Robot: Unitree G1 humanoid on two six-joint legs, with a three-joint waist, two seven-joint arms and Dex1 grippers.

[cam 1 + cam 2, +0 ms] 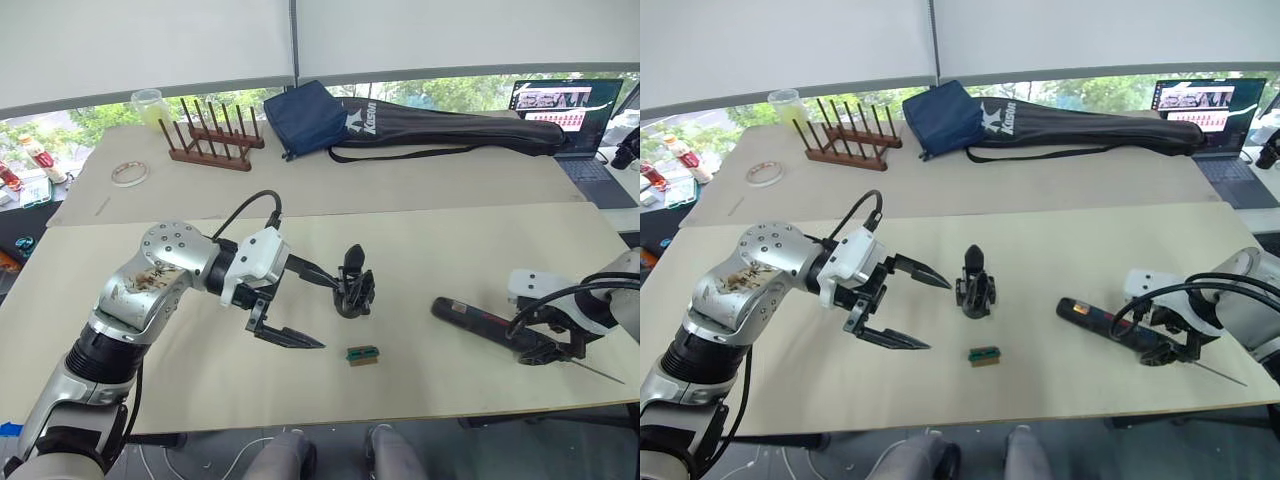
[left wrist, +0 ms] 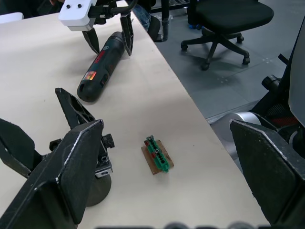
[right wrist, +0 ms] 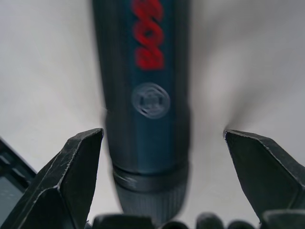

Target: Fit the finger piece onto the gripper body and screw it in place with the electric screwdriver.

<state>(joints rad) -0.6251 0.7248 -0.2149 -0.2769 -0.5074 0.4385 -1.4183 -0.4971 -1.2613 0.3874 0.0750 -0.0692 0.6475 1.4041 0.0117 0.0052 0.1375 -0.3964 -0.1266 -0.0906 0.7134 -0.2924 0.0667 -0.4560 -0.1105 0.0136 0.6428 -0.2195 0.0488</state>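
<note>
The job looks barely begun. The gripper body (image 1: 975,285) stands upright mid-counter (image 1: 1060,240) with a pointed black finger rising from it; whether the finger piece is already seated I cannot tell. No screwing is under way: the electric screwdriver (image 1: 1110,325), a thick, smooth dark cylinder with red lettering and a thin metal bit, lies flat. The right pincer (image 1: 1167,340) straddles it, released. The left pincer (image 1: 905,305) gapes wide beside the body. A small green block (image 1: 984,354) lies nearby.

Pale tables (image 1: 420,190), daylit window (image 1: 90,118) – greenery outside, office chair (image 2: 228,21) on grey floor (image 2: 228,81)
</note>
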